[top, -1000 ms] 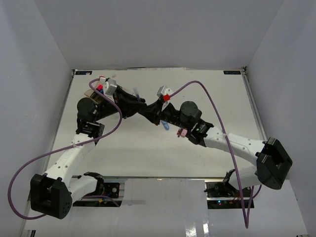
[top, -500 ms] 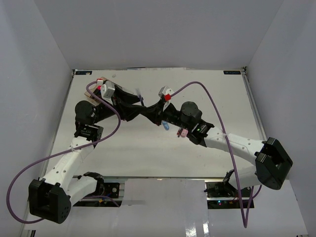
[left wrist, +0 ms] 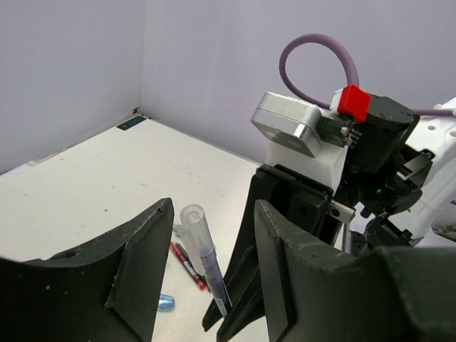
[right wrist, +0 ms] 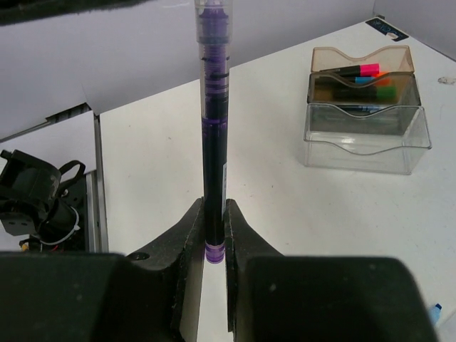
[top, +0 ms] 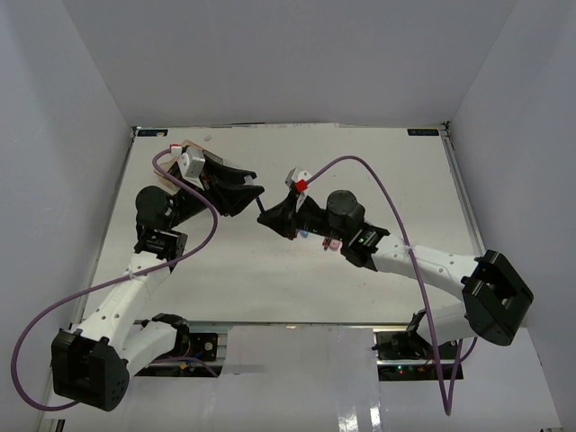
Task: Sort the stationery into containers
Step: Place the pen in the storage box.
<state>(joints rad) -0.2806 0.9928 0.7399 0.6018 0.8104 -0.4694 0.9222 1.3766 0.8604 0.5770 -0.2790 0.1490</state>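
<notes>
Right gripper [right wrist: 214, 239] is clamped on the purple pen [right wrist: 212, 142], which stands upright. Left gripper [left wrist: 211, 249] is spread wide, one finger each side of the pen's top, no contact. From above we can barely make out the pen. Organiser tray [right wrist: 363, 135] sits beyond the right gripper at the table's back left, contents dim through the tint, bare table [right wrist: 285, 199] between.

Top view: white table [top: 405, 189] sits inside a three-sided booth. Back wall [top: 288, 63] at 12 o'clock, left wall [top: 54, 180] at 9 o'clock, right wall [top: 531, 162] at 3 o'clock. All three are plain, matte, pale lavender-grey panels. On the tabletop's far corners there is a small black label [top: 151, 132] at 11 o'clock and a second label [top: 423, 132] at 1 o'clock. Metal rail [top: 297, 335] runs along the near edge at 6 o'clock. Light even and diffuse — shadows soft. Faint scuffs on the tabletop.
</notes>
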